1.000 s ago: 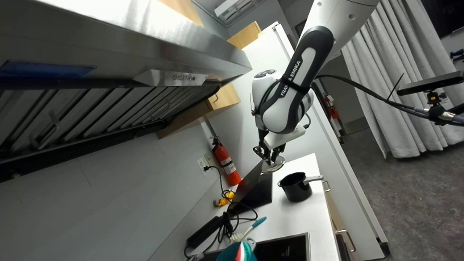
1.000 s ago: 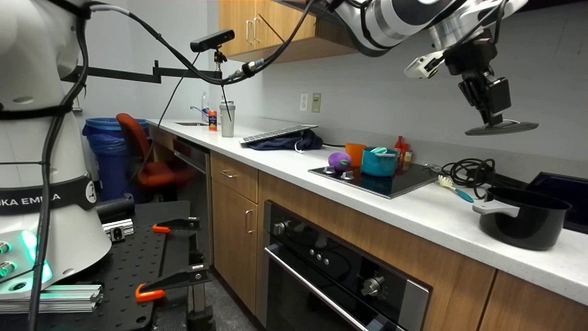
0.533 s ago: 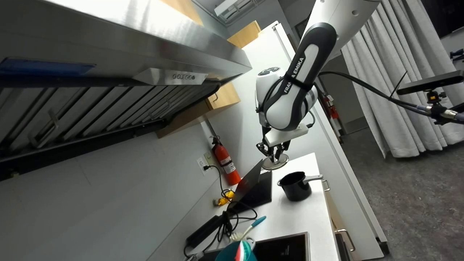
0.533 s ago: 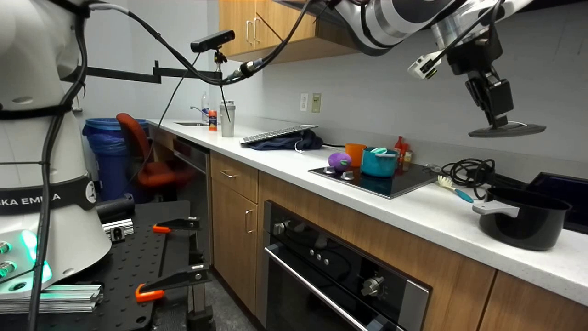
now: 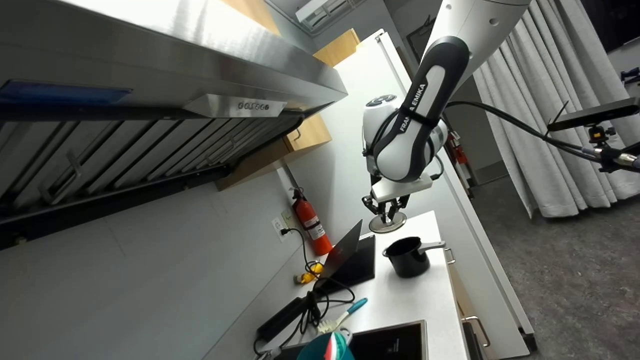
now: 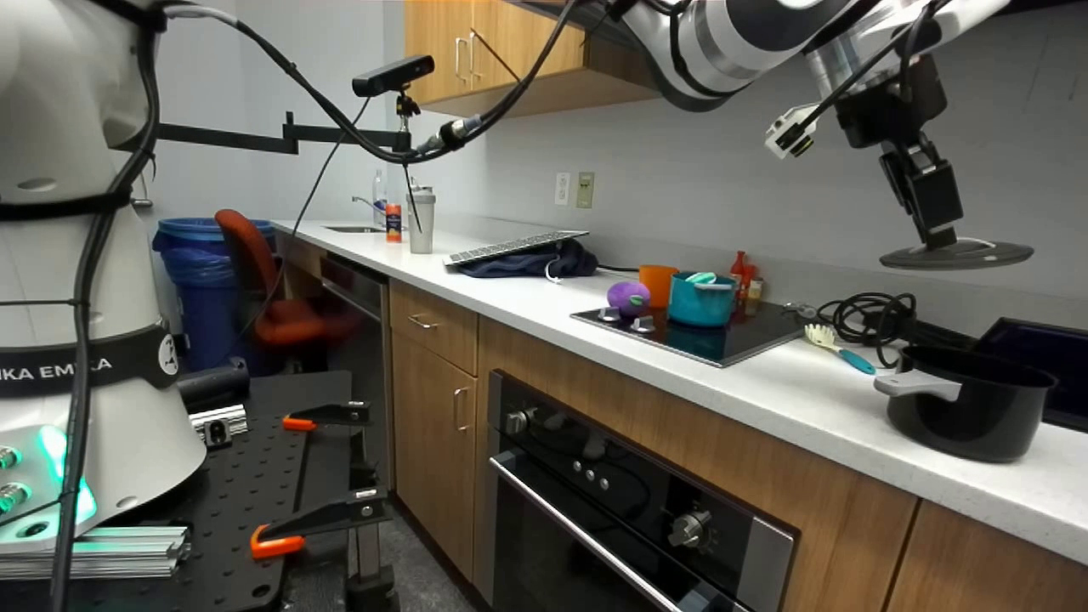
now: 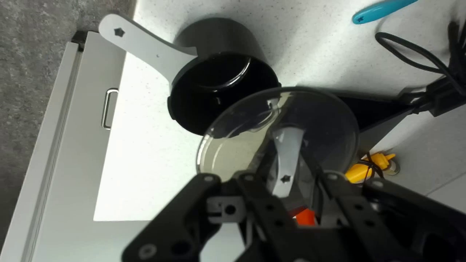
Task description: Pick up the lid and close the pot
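Observation:
The small black pot (image 5: 410, 262) stands upright and uncovered on the white counter; it also shows in an exterior view (image 6: 969, 416) and the wrist view (image 7: 218, 40). Its grey side handle sticks out. The round glass lid (image 5: 387, 226) hangs roughly level in the air, above the pot's height, and also shows in an exterior view (image 6: 986, 255). In the wrist view the lid (image 7: 233, 156) overlaps part of the pot's opening. My gripper (image 7: 287, 162) is shut on the lid's grey handle, one finger on each side. It also shows in both exterior views (image 5: 389, 215) (image 6: 939, 234).
A dark, open laptop-like panel (image 5: 345, 255) stands beside the pot toward the wall. A teal-handled brush (image 6: 841, 350) and black cables (image 6: 871, 314) lie nearby. A cooktop (image 6: 748, 336) bears a teal pot (image 6: 701, 302). A red extinguisher (image 5: 312, 225) is by the wall.
The gripper and the lid have moved together to the right in both exterior views, and a little lower in an exterior view. The pot has not moved, and the lid's handle stays gripped.

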